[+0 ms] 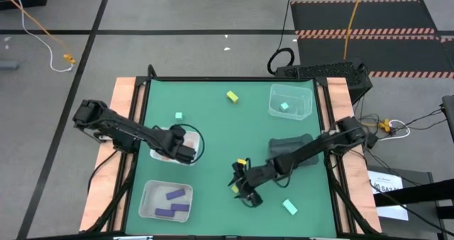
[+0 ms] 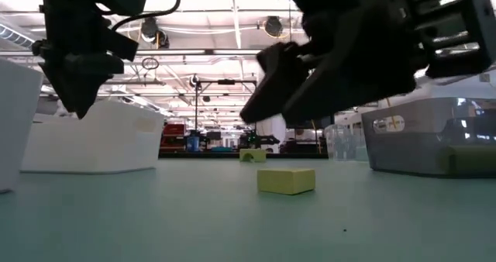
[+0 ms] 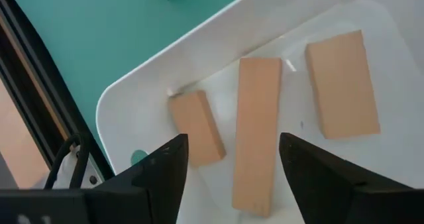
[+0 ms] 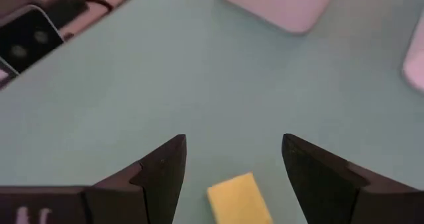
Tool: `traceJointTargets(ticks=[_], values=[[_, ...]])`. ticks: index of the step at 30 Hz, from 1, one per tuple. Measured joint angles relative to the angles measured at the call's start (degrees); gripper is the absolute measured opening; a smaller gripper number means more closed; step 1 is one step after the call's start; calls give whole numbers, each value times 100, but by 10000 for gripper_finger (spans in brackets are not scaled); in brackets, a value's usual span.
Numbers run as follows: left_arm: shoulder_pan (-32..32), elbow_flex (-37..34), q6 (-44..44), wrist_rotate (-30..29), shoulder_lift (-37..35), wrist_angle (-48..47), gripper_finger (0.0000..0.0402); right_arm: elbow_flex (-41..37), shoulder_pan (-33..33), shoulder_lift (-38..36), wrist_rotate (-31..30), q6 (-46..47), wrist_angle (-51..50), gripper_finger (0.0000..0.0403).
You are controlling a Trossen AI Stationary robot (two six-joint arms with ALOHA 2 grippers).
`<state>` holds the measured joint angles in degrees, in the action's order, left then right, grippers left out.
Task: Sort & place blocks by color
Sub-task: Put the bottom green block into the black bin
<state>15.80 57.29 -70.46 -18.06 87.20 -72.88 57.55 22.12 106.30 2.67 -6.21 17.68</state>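
Pink blocks [image 3: 257,131] lie sorted in the white tray [image 3: 132,111]; left hand [image 3: 232,164] hangs released above them, right hand [image 4: 232,161] open over a yellow block [image 4: 238,199].

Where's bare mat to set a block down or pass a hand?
Free: the mat's middle, between the mint block, the yellow block and the dark tray; also the far-left corner. Crowded: near edge, with the purple-block tray, the right hand open over a yellow block, and the left hand open over the white tray.
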Motion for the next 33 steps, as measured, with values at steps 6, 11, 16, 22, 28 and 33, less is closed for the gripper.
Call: traceJointTargets(ticks=[6, 11, 16, 22, 28, 33], values=[[204, 3, -72, 4, 0, 15, 224, 465, 23, 441, -90, 193, -699, 240], [345, 5, -157, 7, -1, 37, 224, 477, -65, 457, -435, 426, -1246, 240], [448, 5, -163, 24, -2, 181, 223, 475, -80, 454, -445, 748, -1376, 239], [532, 5, -185, 24, -2, 301, 223, 475, -101, 453, -426, 800, -1524, 201], [574, 5, -209, 24, -2, 304, 219, 477, -141, 440, -417, 1029, -1684, 115], [572, 5, -209, 18, -2, 301, 218, 471, -146, 340, -470, 989, -1687, 113]])
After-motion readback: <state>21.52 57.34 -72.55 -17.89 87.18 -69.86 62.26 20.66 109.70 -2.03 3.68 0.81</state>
